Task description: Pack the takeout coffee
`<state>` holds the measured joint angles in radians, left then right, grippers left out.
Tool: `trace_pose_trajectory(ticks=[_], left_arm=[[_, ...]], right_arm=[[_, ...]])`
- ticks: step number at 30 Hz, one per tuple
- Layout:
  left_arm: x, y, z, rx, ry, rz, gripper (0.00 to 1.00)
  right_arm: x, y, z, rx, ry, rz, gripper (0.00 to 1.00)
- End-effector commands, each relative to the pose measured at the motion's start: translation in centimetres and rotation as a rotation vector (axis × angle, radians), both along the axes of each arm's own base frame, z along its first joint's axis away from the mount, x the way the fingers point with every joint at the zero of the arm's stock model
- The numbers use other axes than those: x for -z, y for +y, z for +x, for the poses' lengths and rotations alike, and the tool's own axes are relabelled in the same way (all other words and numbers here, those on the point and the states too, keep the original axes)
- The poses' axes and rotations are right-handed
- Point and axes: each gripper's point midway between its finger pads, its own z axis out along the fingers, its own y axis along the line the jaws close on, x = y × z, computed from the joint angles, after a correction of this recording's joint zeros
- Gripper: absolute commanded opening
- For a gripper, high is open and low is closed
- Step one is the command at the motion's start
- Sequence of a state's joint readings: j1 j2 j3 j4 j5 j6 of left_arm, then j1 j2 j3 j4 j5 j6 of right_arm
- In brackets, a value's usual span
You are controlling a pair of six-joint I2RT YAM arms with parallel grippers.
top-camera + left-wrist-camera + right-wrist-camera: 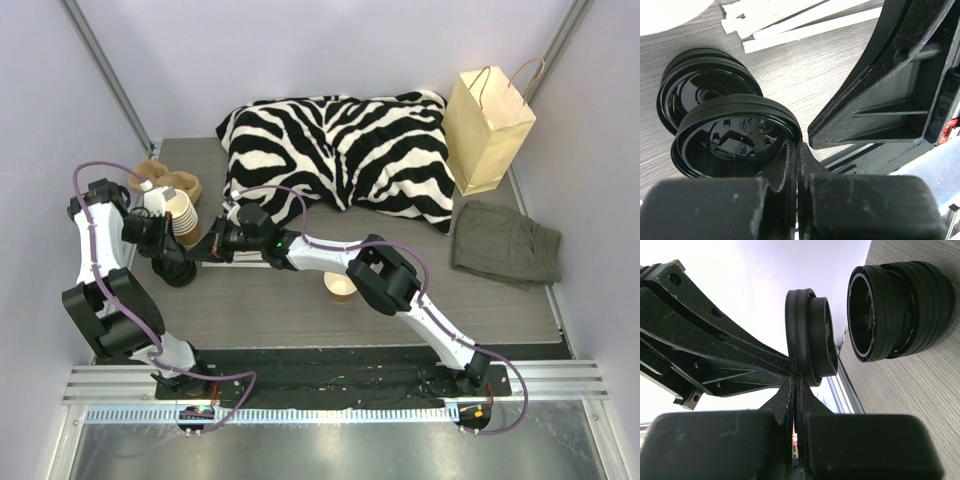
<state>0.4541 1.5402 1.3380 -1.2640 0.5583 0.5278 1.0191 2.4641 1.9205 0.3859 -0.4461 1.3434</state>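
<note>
Both arms reach from the near edge over the left half of the table. The kraft cup stands upright near mid-table, open-topped, tucked just under the right arm's elbow and partly hidden by it, well apart from both grippers. Left of it and slightly farther, the two grippers meet nose to nose. Left gripper: fingers pressed together, pinching the rim of a black lid whose hollow side faces the left wrist camera. Right gripper: fingers likewise together, just short of the same lid's rim right beside the left's grip. Can't tell whether the two sets of tips touch. In the right wrist view the lid looks held off the table surface. One lid or two nested: can't tell. Just beyond it sits the lid stack, several black lids nested, resting on the wood-grain top, close to the held lid. Past that, white flat sticks lie fanned on the table. The stack of lidless paper cups is just beyond the grippers, with a crumpled brown item behind it at far left. Far centre: zebra-print pillow. Far right: tan paper bag, upright with handles, beside the pillow's right end. A folded olive cloth lies nearer than the bag, by the right edge.
</note>
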Motion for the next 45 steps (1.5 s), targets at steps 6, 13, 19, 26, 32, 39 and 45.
trace_pose_trajectory(ticks=[6, 13, 19, 26, 32, 39, 45], left_arm=[[-1.1, -0.3, 0.3, 0.006, -0.031, -0.031, 0.0], [-1.4, -0.4, 0.2, 0.011, -0.032, -0.035, 0.0], [-1.4, -0.3, 0.3, 0.012, -0.032, -0.033, 0.0], [-3.0, -0.3, 0.4, 0.02, -0.056, -0.022, 0.0], [-4.9, -0.5, 0.0, 0.023, -0.097, -0.005, 0.0], [-7.0, -0.7, 0.0, 0.024, -0.155, 0.012, 0.0], [-9.0, -2.3, -2.1, 0.111, -0.195, 0.006, 0.0]], right_arm=[[-2.5, 0.8, 0.2, 0.01, -0.031, 0.084, 0.01], [0.3, 1.1, 0.6, 0.026, -0.027, 0.04, 0.01], [0.6, 1.4, 1.1, 0.034, -0.051, 0.03, 0.01], [-2.2, 1.5, 0.6, 0.003, -0.091, 0.09, 0.01], [-7.2, 1.6, -0.5, -0.041, -0.189, 0.166, 0.03], [-8.9, 0.8, -0.9, -0.058, -0.228, 0.166, 0.09], [-9.6, -2.7, 0.8, -0.039, -0.257, 0.123, 0.19]])
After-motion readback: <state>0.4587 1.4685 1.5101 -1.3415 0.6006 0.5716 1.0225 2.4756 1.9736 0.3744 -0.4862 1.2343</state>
